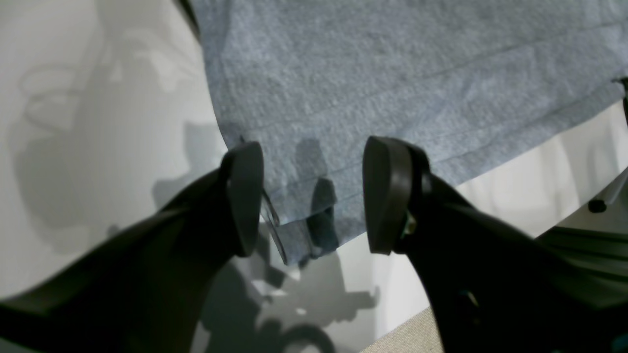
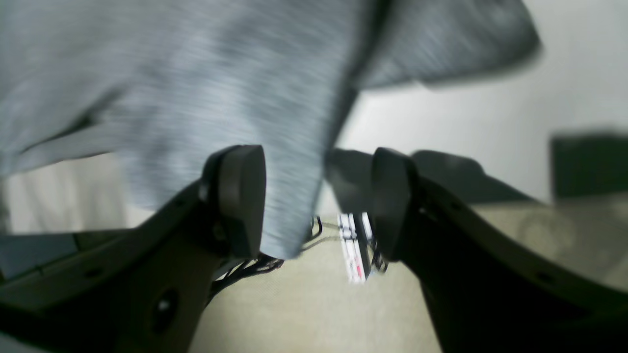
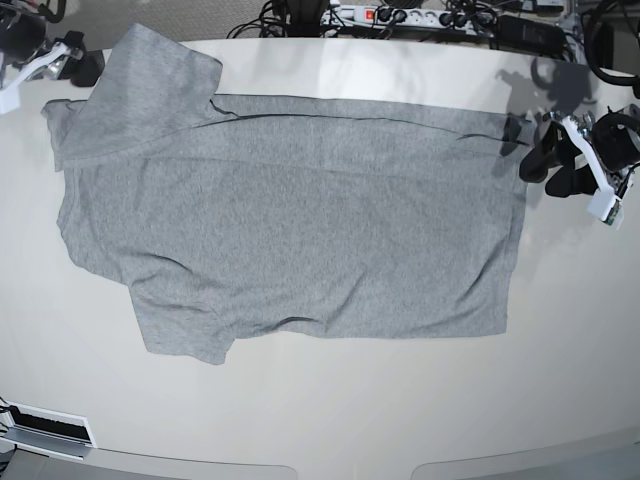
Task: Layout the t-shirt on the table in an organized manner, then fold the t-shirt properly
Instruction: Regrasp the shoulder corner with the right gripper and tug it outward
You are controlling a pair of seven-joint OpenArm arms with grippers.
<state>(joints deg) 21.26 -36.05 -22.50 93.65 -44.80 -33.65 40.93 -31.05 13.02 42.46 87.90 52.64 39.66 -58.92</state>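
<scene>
The heather-grey t-shirt (image 3: pixel 290 230) lies spread on the white table (image 3: pixel 300 420), plain side up, with one sleeve folded over at the far left corner. My left gripper (image 3: pixel 545 160) stands open at the shirt's far right hem corner. In the left wrist view the hem corner (image 1: pixel 304 230) lies between the open fingers (image 1: pixel 245 196), gripper (image 1: pixel 314 201). My right gripper (image 3: pixel 78 62) is at the far left by the folded sleeve. In the blurred right wrist view a grey cloth edge (image 2: pixel 289 196) sits between its open fingers, gripper (image 2: pixel 316 201).
Power strips and cables (image 3: pixel 400 15) lie on the floor behind the table's far edge. A white device (image 3: pixel 45 430) sits at the near left corner. Beige carpet (image 2: pixel 304 304) shows below the right gripper, past the table edge.
</scene>
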